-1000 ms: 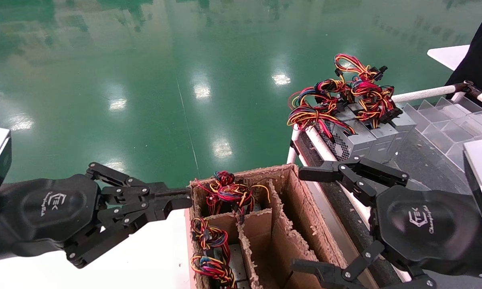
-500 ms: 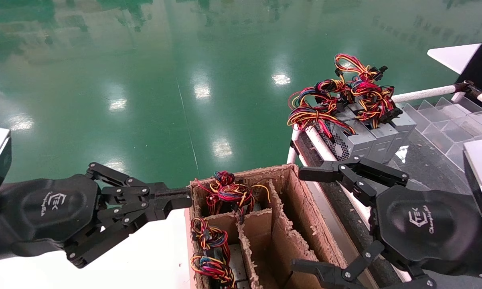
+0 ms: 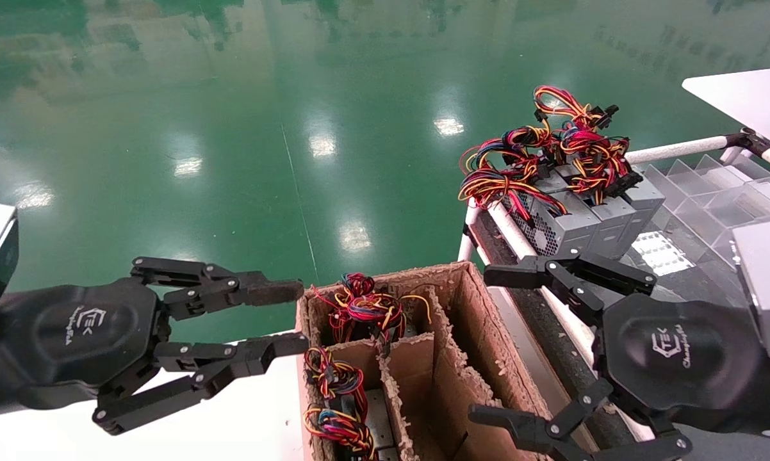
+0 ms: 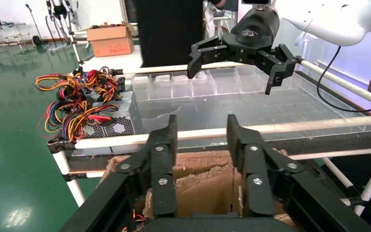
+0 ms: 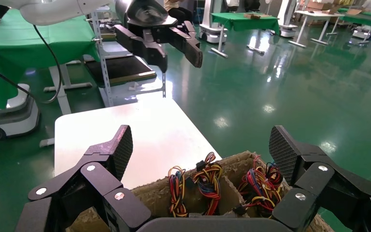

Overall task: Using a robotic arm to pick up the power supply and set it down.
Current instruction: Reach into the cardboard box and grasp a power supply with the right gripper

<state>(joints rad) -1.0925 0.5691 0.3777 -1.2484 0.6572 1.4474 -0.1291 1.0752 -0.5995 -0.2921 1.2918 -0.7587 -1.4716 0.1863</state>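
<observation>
So both arms are just hanging over the brown cardboard divider box [image 3: 423, 358] at the near edge of the scene, neither one holding anything. The left gripper [image 3: 282, 317] sits to the left of the box, over the white bench [image 3: 231, 422], with its jaws parted a moderate amount and the tips right by the box's left wall. The right gripper [image 3: 507, 346] is on the right side of the box, jaws spread really wide, one fingertip up near the far right corner of the box and the other down near the close edge. Inside the box, the left-hand compartments have bundles of coloured wires [image 3: 366, 307] poking out, red, yellow, blue, black, and the right-hand compartment looks bare as far as I can see. The power supply [image 3: 577, 221] is further off on the right, a grey metal box with a honeycomb vent grille, sitting on the far left corner of the rack [image 3: 481, 224] with white tube rails, with a couple more grey units lined up beside it and a big tangle of red, yellow and orange cables [image 3: 545, 153] piled on top. Neither gripper is touching it; the right one is the nearer, just in front of it. Clear plastic dividers [image 3: 718, 186] sit on the rack to the right of the units. Green shiny floor [image 3: 231, 128] beyond all of it.
</observation>
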